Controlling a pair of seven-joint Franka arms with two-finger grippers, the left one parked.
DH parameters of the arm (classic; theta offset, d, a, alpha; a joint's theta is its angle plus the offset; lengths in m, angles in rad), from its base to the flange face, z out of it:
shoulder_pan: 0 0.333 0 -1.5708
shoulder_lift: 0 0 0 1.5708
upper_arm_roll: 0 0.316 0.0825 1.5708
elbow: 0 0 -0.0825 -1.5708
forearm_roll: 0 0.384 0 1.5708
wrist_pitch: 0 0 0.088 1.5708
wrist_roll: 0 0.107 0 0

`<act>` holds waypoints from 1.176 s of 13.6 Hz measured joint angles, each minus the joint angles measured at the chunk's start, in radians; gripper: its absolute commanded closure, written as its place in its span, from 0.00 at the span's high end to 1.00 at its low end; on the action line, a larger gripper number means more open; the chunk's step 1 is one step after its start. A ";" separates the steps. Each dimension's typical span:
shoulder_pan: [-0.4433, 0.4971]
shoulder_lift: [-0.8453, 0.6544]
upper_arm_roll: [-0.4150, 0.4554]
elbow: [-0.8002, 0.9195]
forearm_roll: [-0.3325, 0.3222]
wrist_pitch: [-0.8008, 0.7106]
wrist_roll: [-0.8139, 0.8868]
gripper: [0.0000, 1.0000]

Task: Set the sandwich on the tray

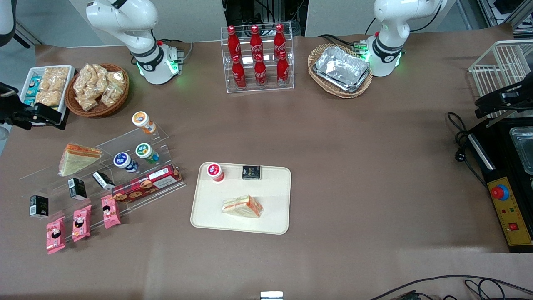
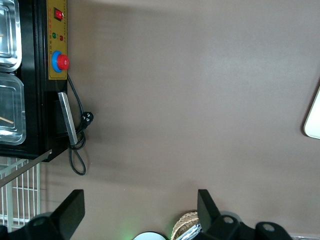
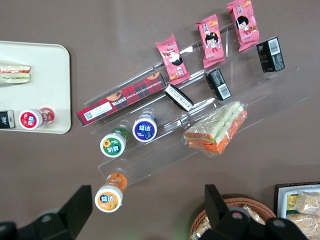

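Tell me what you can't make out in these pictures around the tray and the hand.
- Hand, open near the snack basket: the front view's edge cuts part of it off.
- Sandwich on the tray: the right wrist view's edge cuts it.
- Black packet on the tray: print too small to read in the front view.

We look steeply down on the whole brown paper-covered table point(image 1: 333, 146) from a high front camera, with both arm bases at the upper edge of the frame. The right wrist camera faces straight down past the gripper point(image 3: 147, 191), fingers spread, above the clear acrylic stepped display rack point(image 3: 260, 100) — much nearer. Both views share the rack and the cream-beige rectangular plastic tray point(image 1: 275, 196). The left wrist camera looks down on bare table beside the black control box with a red button point(image 2: 55, 50) — a sliver of tray at its frame edge.
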 measured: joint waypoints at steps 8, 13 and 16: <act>0.001 0.003 0.001 0.009 0.000 0.000 0.000 1.00; 0.001 0.009 0.001 0.009 0.000 0.017 0.000 1.00; 0.001 0.009 0.001 0.009 0.000 0.019 0.001 1.00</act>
